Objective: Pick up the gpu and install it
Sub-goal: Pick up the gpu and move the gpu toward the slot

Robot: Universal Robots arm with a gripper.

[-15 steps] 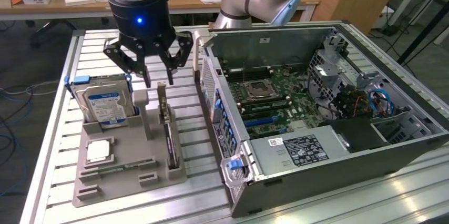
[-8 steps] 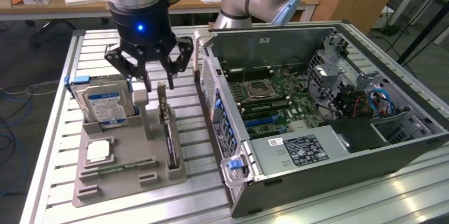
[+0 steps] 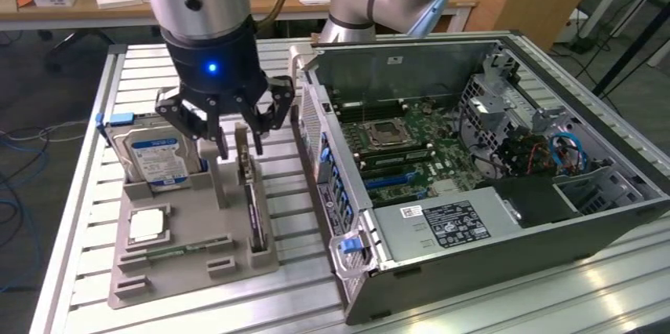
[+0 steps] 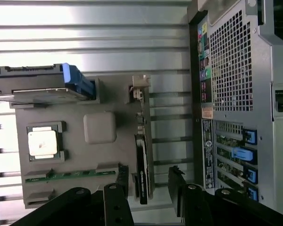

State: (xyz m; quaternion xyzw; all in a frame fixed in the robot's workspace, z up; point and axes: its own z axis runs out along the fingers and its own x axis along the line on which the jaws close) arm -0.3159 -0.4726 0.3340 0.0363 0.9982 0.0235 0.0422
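The gpu [image 3: 254,208] stands on edge, lengthwise alongside the case [image 3: 398,67], under the released hand [image 3: 238,139].

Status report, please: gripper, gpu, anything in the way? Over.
Open gripper above gpu. Card on edge in grey tray, not held. Nothing between them.

Exterior view: camera off the arm, set high, tilted down across the desk [image 3: 74,216] at middle range. Grey parts tray [image 3: 178,267] sits at the exterior view's left, open computer case [image 3: 409,63] at its right, and the claw [image 3: 238,142] is seen from outside, above the tray.

Wrist view: camera on the wrist, facing straight down, close over the tray, with the claw at the frame edge.

Shared ground: tray, hard drive [image 4: 33,89], gpu [image 4: 142,165], the case's rear panel [image 4: 231,70].
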